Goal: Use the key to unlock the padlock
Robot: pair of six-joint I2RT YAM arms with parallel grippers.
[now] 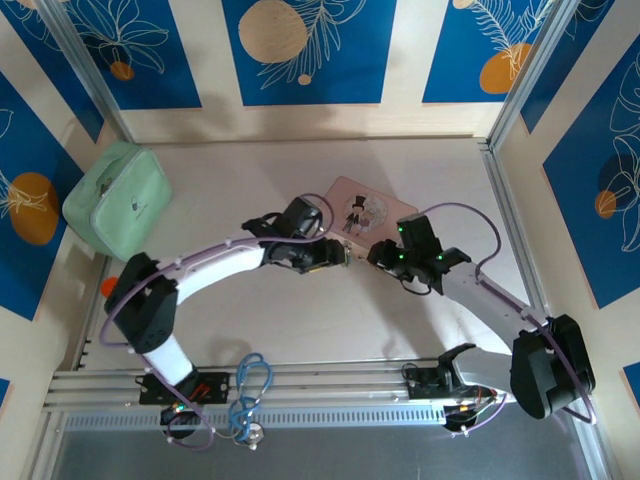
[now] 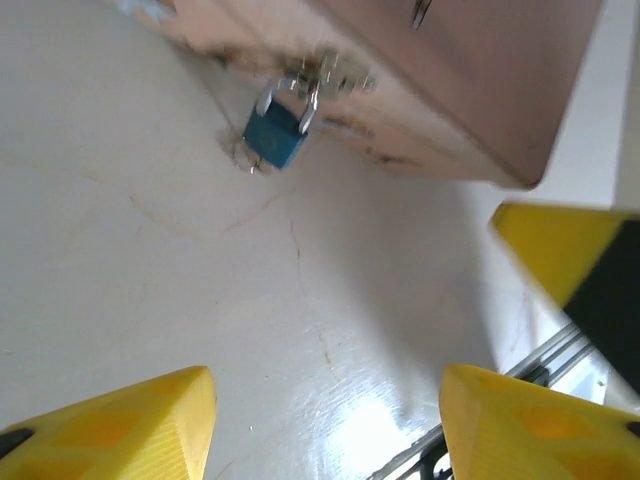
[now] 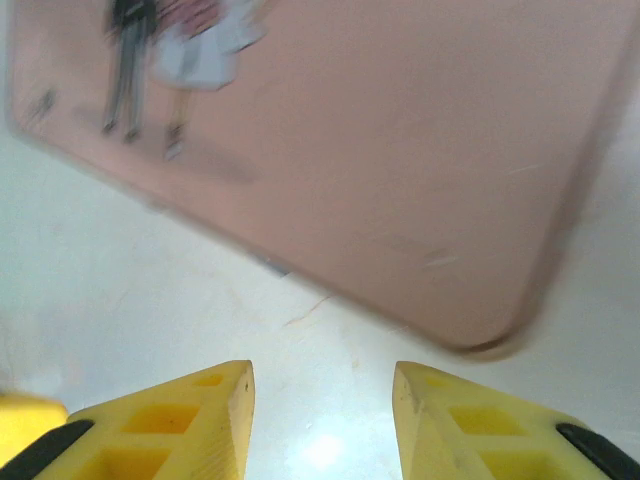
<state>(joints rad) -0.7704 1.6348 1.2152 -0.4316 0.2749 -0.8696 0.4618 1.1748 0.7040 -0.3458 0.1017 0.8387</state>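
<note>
Padlock [image 2: 277, 135] sits on the pale surface [image 1: 300, 330] right against the near edge of the pink tin [image 1: 365, 212], seen in the left wrist view just ahead of the left fingers.

Near edge, top view: both arm bases on the rail. A loop of blue cord [image 1: 251, 392] lies by the left base. Left arm sweeps up from the left and bends right, right arm bends in from the right, so the two wrists meet mid-surface, nose to nose.

Left gripper [image 1: 343, 257] is well above the surface and points at the tin's near edge. Its yellow fingers [image 2: 150, 420] are spread wide and hold nothing. Right gripper [image 1: 376, 254] is just beside it, also raised. Its fingers [image 3: 215, 410] are parted with a moderate gap and hold nothing. The tin's lid [image 3: 400, 150] lies close ahead of them.

Padlock look: small blue body, silvery shackle up top, tilted, hooked at something silvery on the tin's edge. That part is blurred, so whether it is a key cannot be told.

Tin lid is pink with a drawn couple, and the tin lies flat. Farther left, a mint green pouch [image 1: 115, 195] sits near the wall, well apart.
</note>
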